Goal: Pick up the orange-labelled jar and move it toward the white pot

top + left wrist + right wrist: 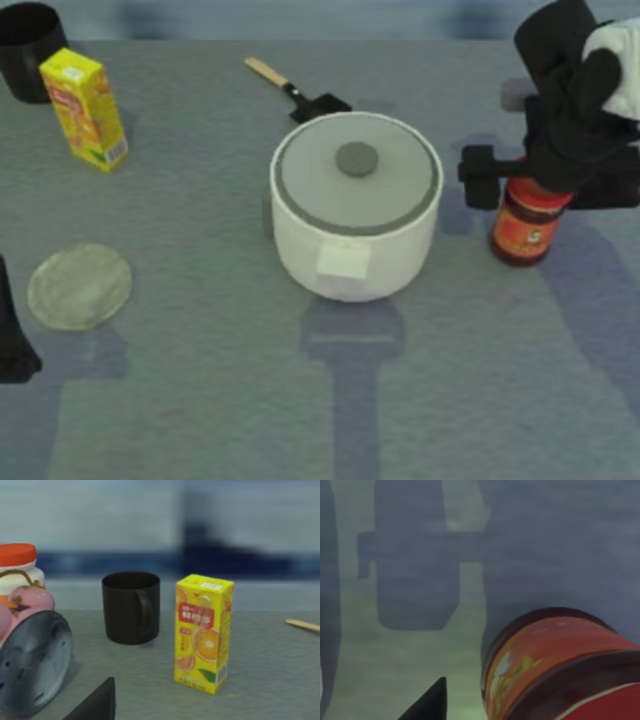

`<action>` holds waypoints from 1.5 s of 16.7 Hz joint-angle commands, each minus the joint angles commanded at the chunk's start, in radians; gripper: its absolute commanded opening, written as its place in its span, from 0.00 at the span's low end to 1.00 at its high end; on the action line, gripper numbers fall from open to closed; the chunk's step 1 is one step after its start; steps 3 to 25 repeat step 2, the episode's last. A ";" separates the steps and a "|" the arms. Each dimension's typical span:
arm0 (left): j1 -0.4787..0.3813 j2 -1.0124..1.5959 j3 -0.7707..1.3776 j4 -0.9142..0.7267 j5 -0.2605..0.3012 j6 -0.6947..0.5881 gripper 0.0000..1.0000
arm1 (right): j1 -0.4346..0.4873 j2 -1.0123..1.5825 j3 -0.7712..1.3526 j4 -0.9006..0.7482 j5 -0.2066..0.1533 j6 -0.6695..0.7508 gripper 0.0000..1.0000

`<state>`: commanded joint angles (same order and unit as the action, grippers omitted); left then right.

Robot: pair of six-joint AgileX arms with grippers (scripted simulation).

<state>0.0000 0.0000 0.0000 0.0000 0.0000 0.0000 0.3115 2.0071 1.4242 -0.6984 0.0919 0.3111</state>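
Reaching for the orange-labelled jar point(528, 222) from above, the right gripper point(545, 178) is still open, the jar standing upright right of the white pot point(355, 205), not yet held; left arm parked.

The right arm point(575, 110) is matte black and blocky, with one white part near its top; the left arm point(12, 335) is plain black.
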 joint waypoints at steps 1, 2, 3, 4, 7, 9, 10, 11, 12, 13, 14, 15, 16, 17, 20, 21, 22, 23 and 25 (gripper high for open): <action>0.000 0.000 0.000 0.000 0.000 0.000 1.00 | 0.000 0.000 0.000 0.000 0.000 0.000 1.00; 0.000 0.000 0.000 0.000 0.000 0.000 1.00 | 0.000 0.000 0.000 0.000 0.000 0.000 1.00; 0.000 0.000 0.000 0.000 0.000 0.000 1.00 | 0.000 0.000 0.000 0.000 0.000 0.000 1.00; 0.000 0.000 0.000 0.000 0.000 0.000 1.00 | 0.000 0.000 0.000 0.000 0.000 0.000 1.00; 0.000 0.000 0.000 0.000 0.000 0.000 1.00 | 0.000 0.000 0.000 0.000 0.000 0.000 1.00; 0.000 0.000 0.000 0.000 0.000 0.000 1.00 | 0.000 0.000 0.000 0.000 0.000 0.000 1.00; 0.000 0.000 0.000 0.000 0.000 0.000 1.00 | 0.000 0.000 0.000 0.000 0.000 0.000 1.00; 0.000 0.000 0.000 0.000 0.000 0.000 1.00 | 0.000 0.000 0.000 0.000 0.000 0.000 1.00; 0.000 0.000 0.000 0.000 0.000 0.000 1.00 | 0.000 0.000 0.000 0.000 0.000 0.000 1.00; 0.000 0.000 0.000 0.000 0.000 0.000 1.00 | 0.000 0.000 0.000 0.000 0.000 0.000 1.00; 0.000 0.000 0.000 0.000 0.000 0.000 1.00 | 0.000 0.000 0.000 0.000 0.000 0.000 1.00; 0.000 0.000 0.000 0.000 0.000 0.000 1.00 | 0.000 0.000 0.000 0.000 0.000 0.000 1.00; 0.000 0.000 0.000 0.000 0.000 0.000 1.00 | 0.000 0.000 0.000 0.000 0.000 0.000 1.00; 0.000 0.000 0.000 0.000 0.000 0.000 1.00 | 0.000 0.000 0.000 0.000 0.000 0.000 1.00; 0.000 0.000 0.000 0.000 0.000 0.000 1.00 | 0.000 0.000 0.000 0.000 0.000 0.000 1.00; 0.000 0.000 0.000 0.000 0.000 0.000 1.00 | 0.000 0.000 0.000 0.000 0.000 0.000 1.00; 0.000 0.000 0.000 0.000 0.000 0.000 1.00 | 0.000 0.000 0.000 0.000 0.000 0.000 1.00; 0.000 0.000 0.000 0.000 0.000 0.000 1.00 | 0.000 0.000 0.000 0.000 0.000 0.000 1.00; 0.000 0.000 0.000 0.000 0.000 0.000 1.00 | 0.000 0.000 0.000 0.000 0.000 0.000 1.00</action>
